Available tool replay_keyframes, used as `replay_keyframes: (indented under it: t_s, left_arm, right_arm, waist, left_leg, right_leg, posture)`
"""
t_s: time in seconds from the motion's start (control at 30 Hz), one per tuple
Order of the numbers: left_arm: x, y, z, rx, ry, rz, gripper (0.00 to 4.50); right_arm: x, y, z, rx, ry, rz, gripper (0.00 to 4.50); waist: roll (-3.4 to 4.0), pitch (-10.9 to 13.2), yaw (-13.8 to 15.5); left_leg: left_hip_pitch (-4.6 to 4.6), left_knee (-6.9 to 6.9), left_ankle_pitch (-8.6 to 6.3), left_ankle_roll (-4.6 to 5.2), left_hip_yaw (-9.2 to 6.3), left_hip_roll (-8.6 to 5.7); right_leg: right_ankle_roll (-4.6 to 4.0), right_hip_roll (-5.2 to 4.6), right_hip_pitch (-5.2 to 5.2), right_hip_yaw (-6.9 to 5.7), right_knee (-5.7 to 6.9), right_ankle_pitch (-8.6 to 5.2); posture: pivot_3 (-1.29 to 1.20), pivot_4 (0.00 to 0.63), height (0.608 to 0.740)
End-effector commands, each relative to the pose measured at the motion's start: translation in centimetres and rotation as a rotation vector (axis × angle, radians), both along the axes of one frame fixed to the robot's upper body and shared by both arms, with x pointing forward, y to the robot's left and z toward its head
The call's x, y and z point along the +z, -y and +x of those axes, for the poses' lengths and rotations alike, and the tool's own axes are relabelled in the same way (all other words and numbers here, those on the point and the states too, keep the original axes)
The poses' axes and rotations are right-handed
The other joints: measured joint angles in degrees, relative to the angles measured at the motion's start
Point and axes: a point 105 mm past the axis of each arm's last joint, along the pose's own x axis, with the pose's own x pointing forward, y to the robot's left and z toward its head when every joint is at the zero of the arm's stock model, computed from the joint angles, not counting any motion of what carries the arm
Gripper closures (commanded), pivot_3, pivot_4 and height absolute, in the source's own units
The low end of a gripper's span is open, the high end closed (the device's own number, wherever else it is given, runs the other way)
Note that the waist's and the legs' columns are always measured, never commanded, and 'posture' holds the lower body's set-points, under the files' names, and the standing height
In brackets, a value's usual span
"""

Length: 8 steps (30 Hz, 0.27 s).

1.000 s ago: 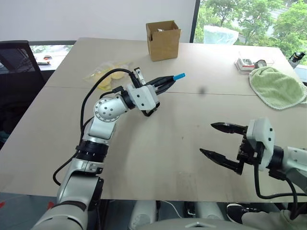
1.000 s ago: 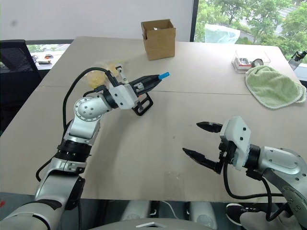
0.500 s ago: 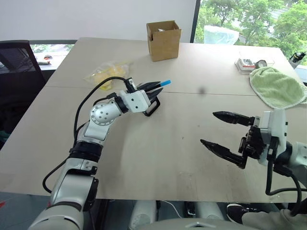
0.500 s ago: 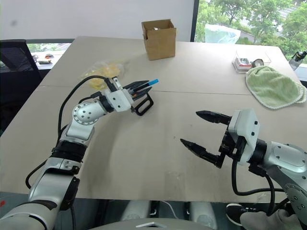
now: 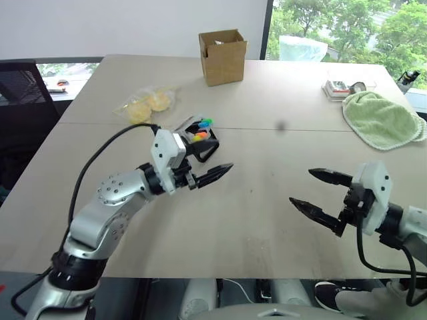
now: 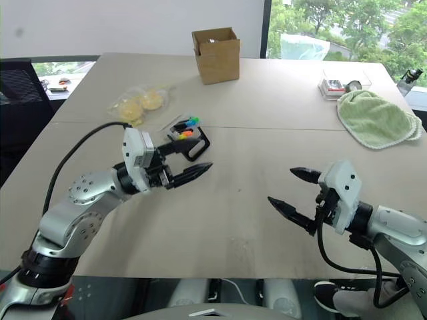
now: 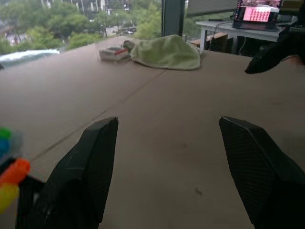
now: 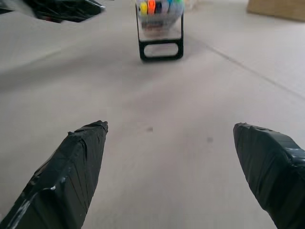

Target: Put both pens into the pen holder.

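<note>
No brand name, label or writing can be read anywhere on the wide tan tabletop (image 5: 267,200). The pen holder (image 5: 202,137), a small black frame with a clear side, stands left of the tabletop's middle, just short of the seam that crosses the table from side to side, its bright marker tips in green, blue, orange and yellow showing at the top. A blue tip sits among them; which tips belong to the two task pens cannot be made out.

The near half of the tabletop lies bare between the two arms, giving open room from the holder to the near edge. Along the far edge sits a brown cardboard box (image 5: 222,57); a clear bag of yellow items (image 5: 145,103) lies toward the far left corner, and a green cloth (image 5: 383,120) and a small clear case (image 5: 344,88) lie near the right edge, all well apart from the holder.

The left gripper (image 5: 217,173) hangs just on the near side of the holder, clear of it, arm bent at the elbow and reaching level toward the right; the left wrist view shows its black fingers (image 7: 93,162) spread apart with nothing between them. The right gripper (image 5: 312,189) hovers above the near right part of the tabletop, pointing toward the left, its jaws spread wide and empty.
</note>
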Motion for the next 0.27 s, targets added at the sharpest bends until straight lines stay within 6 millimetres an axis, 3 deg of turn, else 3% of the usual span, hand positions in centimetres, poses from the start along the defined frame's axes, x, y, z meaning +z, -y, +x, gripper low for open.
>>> replay_keyframes:
  t_s: [0.03, 0.27]
  left_arm:
    - [-0.7, -2.1, -2.4, 0.070, -0.117, 0.024, 1.06]
    - [-1.9, -5.1, -4.6, 0.155, -0.212, 0.121, 1.06]
  right_arm:
    - [-0.7, 2.7, 0.0, -0.126, 0.027, -0.097, 0.00]
    - [-1.7, 4.6, -1.4, -0.153, -0.008, -0.160, 0.00]
  waist:
    - [0.01, -0.01, 0.00]
    - [0.02, -0.04, 1.07]
  left_leg:
    - [0.01, -0.03, 0.00, 0.00, 0.02, 0.00]
    - [0.02, 0.00, 0.00, 0.00, 0.08, -0.05]
  right_leg:
    - [-0.01, -0.01, 0.00, 0.03, -0.02, -0.01]
    - [-0.19, -0.06, 0.01, 0.05, -0.09, -0.15]
  posture:
    - [0.00, 0.150, 0.740]
    - [0.00, 0.150, 0.740]
